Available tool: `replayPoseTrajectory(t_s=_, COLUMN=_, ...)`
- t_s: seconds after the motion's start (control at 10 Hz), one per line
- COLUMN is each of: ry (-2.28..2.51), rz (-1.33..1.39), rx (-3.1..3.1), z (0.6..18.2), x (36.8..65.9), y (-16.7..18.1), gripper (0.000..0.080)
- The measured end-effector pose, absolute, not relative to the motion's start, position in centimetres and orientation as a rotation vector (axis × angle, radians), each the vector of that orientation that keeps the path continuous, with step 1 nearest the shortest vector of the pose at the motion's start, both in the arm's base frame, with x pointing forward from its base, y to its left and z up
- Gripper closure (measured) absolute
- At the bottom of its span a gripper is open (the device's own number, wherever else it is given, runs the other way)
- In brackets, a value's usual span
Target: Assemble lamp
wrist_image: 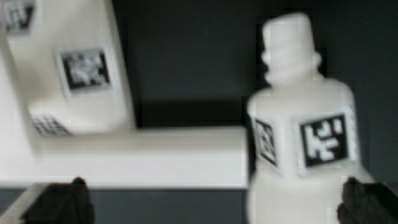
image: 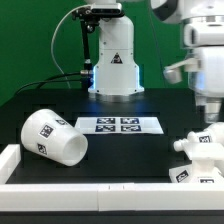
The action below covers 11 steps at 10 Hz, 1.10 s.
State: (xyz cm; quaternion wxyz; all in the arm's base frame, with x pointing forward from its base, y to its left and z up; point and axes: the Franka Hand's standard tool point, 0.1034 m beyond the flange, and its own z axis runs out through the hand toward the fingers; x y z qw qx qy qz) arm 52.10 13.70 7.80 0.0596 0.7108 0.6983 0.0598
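Claw (wrist_image: 210,203) released, its dark fingertips (wrist_image: 54,203) cut off at the frame edge. Blurred bulb (wrist_image: 299,110) lies on its side. Shade (image: 55,137) lies sideways on the surface (image: 120,152).

arm (image: 113,58): glossy white moulded shells, rounded joints, dark cap on top, grey shading at the link seams. blue indicator light (image: 94,70) lit at the base. black cables (image: 62,75) attached. claw (wrist_image: 214,205): black fingertips (wrist_image: 61,203), blurred.
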Motion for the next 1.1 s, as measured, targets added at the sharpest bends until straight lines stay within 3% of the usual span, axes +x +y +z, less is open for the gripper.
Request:
replayPoseTrajectory(t_s=0.5, ry=2.182, rz=0.165, rx=2.071, z=7.7, x=52.0, y=13.7, gripper=0.0101)
replayPoseTrajectory(t_s=0.9, ry=2.080, rz=0.064, rx=2.199, z=5.6, x=49.3, y=16.7, gripper=0.0101)
replayPoseTrajectory(t_s=1.1, ry=2.070, rz=0.067, rx=2.207, z=5.7, x=49.6, y=16.4, gripper=0.0101)
